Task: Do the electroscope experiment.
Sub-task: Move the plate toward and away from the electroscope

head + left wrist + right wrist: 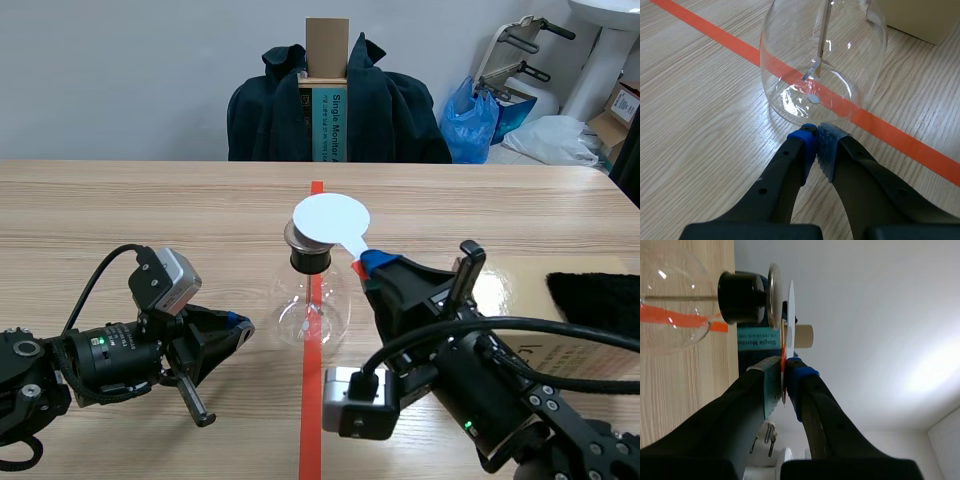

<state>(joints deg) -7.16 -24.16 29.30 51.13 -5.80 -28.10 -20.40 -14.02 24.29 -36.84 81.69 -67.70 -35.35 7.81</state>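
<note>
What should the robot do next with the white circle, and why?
Probably lower the white disc slightly until it touches the metal plate on the flask. The right gripper is shut on the disc and holds it just over the plate, with a thin gap showing in the right wrist view. The left gripper is shut beside the flask.

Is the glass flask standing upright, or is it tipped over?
Upright. The flask rests with its round base on the table, and its black stopper points straight up.
</note>
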